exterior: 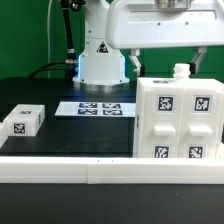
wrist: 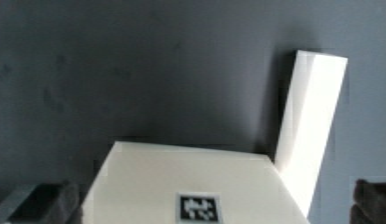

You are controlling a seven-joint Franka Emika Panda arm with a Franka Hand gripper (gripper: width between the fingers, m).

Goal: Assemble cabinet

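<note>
The cabinet body (exterior: 178, 118) stands at the bench's front corner on the exterior view's right, my gripper (wrist: 204, 203) above it, fingers (wrist: 37, 201) spread wide, gripping nothing. I reckon I'm between parts: next comes fetching the small block (exterior: 23, 121) by the opposite front corner

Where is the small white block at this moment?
The small white block lies on the table at the exterior view's left, apart from the marker board.

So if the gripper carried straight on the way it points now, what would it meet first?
Most likely the white cabinet body: in the wrist view it lies straight ahead of the gripper, between its open jaws. How much gap remains is unclear.
</note>
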